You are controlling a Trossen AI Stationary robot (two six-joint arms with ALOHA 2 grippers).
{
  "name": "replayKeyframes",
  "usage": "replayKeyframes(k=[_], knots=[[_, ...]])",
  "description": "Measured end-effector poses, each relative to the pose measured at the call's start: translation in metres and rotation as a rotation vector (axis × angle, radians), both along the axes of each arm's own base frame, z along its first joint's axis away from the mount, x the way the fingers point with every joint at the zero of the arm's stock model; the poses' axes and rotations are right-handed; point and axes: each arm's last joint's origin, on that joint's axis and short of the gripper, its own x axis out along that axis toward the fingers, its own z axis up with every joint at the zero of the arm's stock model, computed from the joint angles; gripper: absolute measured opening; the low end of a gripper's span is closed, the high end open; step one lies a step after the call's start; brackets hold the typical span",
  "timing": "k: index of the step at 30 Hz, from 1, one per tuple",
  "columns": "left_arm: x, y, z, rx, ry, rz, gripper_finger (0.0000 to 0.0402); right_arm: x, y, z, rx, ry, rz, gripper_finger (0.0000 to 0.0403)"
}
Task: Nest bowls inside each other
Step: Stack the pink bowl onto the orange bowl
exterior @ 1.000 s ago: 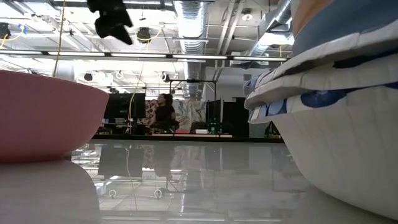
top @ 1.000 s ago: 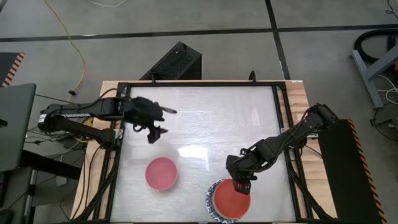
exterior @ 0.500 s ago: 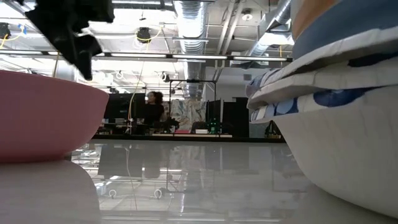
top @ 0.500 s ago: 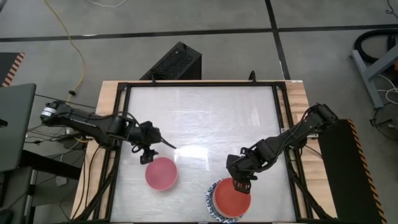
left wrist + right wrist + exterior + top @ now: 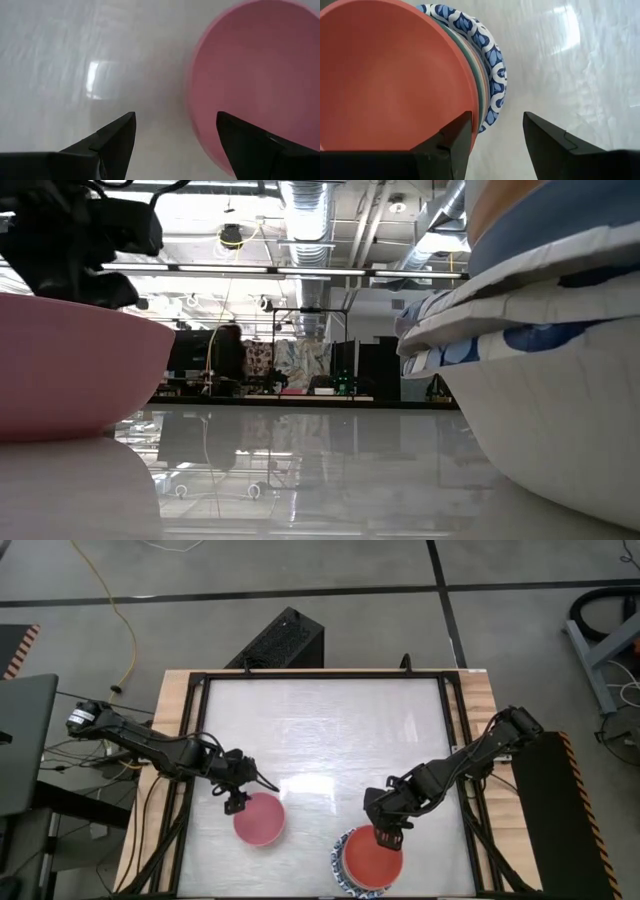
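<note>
One pink bowl point(image 5: 259, 818) sits just beside the spread, empty left claw point(image 5: 233, 802).

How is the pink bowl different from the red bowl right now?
The pink bowl sits alone on the table; the red bowl tops a nested stack. The open left gripper straddles the pink bowl's rim; the open right gripper straddles the red bowl's rim. Both are upright, round and similar in size.

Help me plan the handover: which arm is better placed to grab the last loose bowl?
Left. The left gripper is open, its fingers astride the pink bowl's rim. The right gripper sits over the stack, straddling its rim, away from the pink bowl.
</note>
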Motion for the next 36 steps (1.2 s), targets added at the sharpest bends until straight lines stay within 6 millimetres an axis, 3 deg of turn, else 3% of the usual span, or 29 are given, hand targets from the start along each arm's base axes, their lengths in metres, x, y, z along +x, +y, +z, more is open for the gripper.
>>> replayKeyframes(k=[7, 13, 18, 24, 27, 36], knots=[[-0.004, -0.001, -0.010, -0.052, 0.033, 0.004, 0.0255, 0.000, 0.000, 0.000, -0.012, -0.008, -0.014, 0.0194], [-0.009, -0.002, -0.028, -0.131, 0.065, -0.007, 0.0216, 0.000, 0.000, 0.000, -0.009, -0.005, -0.025, 0.0194], [-0.008, -0.002, -0.029, -0.128, 0.058, 0.015, 0.0153, 0.001, 0.000, 0.000, -0.004, -0.006, -0.039, 0.0193], [-0.007, -0.001, -0.028, -0.117, 0.037, 0.039, 0.0044, 0.002, -0.003, 0.003, -0.013, -0.009, -0.061, 0.0193], [-0.006, 0.001, -0.028, -0.093, 0.024, 0.127, 0.0008, 0.006, -0.009, 0.015, -0.055, -0.050, -0.106, 0.0193], [0.002, 0.018, -0.023, 0.017, -0.066, 0.356, 0.0002, 0.016, -0.039, 0.074, -0.149, -0.204, -0.232, 0.0193]])
